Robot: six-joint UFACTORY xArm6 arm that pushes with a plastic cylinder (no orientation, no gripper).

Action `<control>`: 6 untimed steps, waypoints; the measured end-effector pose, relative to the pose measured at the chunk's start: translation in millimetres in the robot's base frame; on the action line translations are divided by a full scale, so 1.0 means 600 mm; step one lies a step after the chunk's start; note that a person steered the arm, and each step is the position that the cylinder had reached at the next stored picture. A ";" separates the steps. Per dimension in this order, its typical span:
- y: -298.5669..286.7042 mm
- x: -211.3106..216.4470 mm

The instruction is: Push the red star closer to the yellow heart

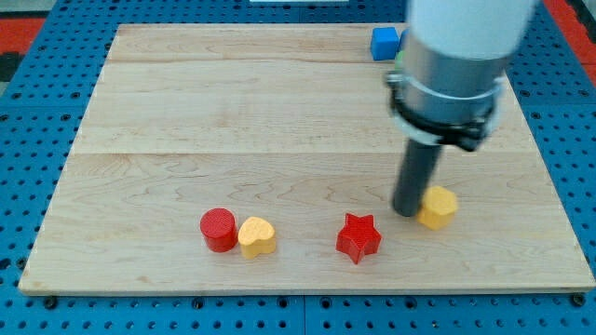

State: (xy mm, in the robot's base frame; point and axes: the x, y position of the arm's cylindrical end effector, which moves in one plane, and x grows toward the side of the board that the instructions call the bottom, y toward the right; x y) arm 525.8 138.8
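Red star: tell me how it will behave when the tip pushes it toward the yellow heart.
The red star lies flat and low on the board, so it will probably slide, not tip or roll. Its points may make it rotate if my tip pushes off-centre. It looks solid, so likely stiff. The yellow heart touches a red cylinder.

The red star [358, 237] lies flat on the wooden tabletop [233, 121], near its bottom edge and a little right of the middle. It sits just below and to the left of my tip [407, 212], close to it but not touching. The yellow heart [257, 236] also lies flat, well to the left of my tip and level with the star. A clear gap of bare wood separates the star from the heart.
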 end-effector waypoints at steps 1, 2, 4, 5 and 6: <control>0.046 0.034; -0.023 0.115; -0.088 0.070; -0.016 0.016; -0.113 0.035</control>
